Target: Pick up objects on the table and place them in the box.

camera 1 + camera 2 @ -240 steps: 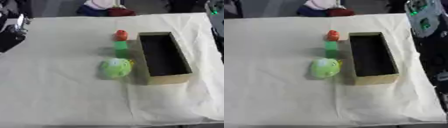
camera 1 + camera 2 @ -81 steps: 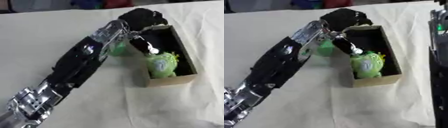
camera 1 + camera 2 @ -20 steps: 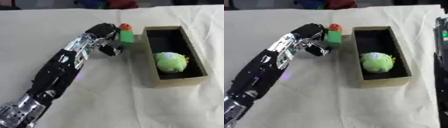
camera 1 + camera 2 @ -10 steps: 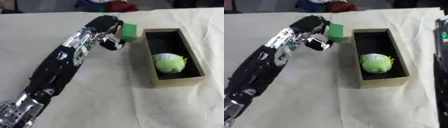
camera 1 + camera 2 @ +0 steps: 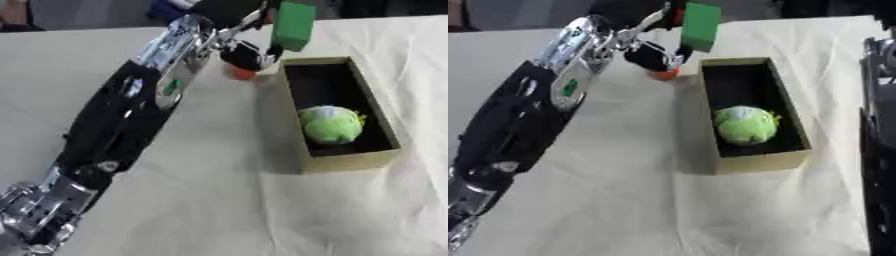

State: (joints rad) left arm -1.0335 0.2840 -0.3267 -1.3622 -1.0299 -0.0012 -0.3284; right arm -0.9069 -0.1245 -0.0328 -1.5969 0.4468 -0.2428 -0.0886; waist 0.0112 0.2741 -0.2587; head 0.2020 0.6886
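Left arm ran diagonally from the lower left of the frame to the top centre. Left hand (image 5: 241, 30) sat at the top centre, fingers curled round a green block (image 5: 293, 25) and clamped on it. The block was lifted clear of the table, upright with a slight tilt, at the top edge of the frame just above the far end of the box (image 5: 378, 122).

Box: a tan cardboard tray with a dark interior, lying lengthwise at centre right on the cream tablecloth (image 5: 219, 200). A green round plush toy (image 5: 331, 124) lay inside, in the half nearer the bottom of the frame.

A small orange-red object (image 5: 240, 74) sat on the cloth just beside the box's upper left corner, partly covered by the hand; its shape could not be made out.

Right arm (image 5: 880, 150) appeared as a dark strip along the right edge of the right eye view. The right hand was not visible.
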